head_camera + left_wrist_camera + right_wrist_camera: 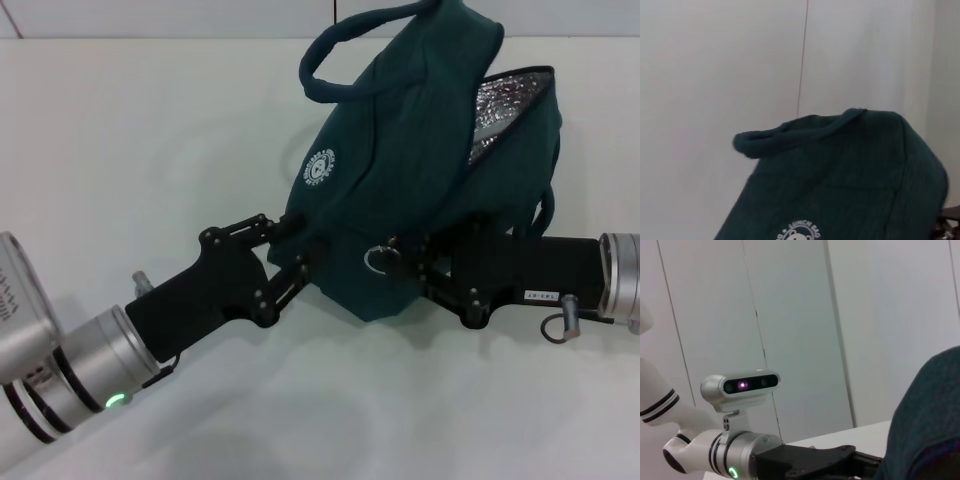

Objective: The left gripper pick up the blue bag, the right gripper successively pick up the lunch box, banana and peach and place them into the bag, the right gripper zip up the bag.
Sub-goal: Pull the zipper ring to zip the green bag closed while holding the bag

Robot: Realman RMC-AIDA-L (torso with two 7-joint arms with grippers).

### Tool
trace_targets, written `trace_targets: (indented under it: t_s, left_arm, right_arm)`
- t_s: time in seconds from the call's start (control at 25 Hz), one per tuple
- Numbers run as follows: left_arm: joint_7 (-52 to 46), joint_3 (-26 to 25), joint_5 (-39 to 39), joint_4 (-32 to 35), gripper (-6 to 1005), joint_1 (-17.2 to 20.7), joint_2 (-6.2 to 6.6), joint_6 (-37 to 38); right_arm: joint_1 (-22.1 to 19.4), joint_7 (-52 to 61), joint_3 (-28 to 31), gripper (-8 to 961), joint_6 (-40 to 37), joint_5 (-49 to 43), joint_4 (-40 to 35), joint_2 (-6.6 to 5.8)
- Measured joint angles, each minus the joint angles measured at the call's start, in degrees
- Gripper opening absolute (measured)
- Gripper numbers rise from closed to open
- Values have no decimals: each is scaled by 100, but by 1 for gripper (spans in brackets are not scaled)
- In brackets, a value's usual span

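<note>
The blue bag (400,150) is a dark teal cloth bag with a round white logo, leaning over the middle of the white table. Its mouth is partly open at the right and shows silver lining (510,115). My left gripper (290,255) is closing on the bag's lower left edge. From the right, my right gripper (402,258) is shut at a metal zip ring (380,257) on the bag's lower front. The left wrist view shows the bag (850,175) and its handle (790,135) close up. The lunch box, banana and peach are out of view.
White table (150,150) all around, with a white wall behind it. The right wrist view shows the bag's cloth (925,425) and, farther off, the left arm's wrist camera (745,385).
</note>
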Motion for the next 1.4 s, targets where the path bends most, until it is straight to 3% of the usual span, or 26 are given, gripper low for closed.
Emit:
trace_targets:
  t_s: [0.04,0.16,0.36,0.56,0.96,1.4]
  left_arm:
    - [0,0,-27,2,587,-10,0,-36]
    - [1,1,-92,6,338,-38,0,-103]
    - [2,0,-98,7,141,-142,0,-306]
    - [-11,0,-99,18,77,-206,1,-445]
    - [0,0,-156,64,59,-276,1,-653]
    - [3,0,-177,73,77,-347,0,-766]
  right_arm:
    - [-2,38,1,18,-2,2,0,-2]
    - [-9,227,0,18,-4,10,0,-14]
    - [4,958,0,18,-14,-32,-37,-64]
    - [-19,1280,37,18,-66,-86,-176,-71]
    - [-497,1033,523,18,-104,28,-742,-52]
    - [-586,78,591,18,-155,1081,-670,-21]
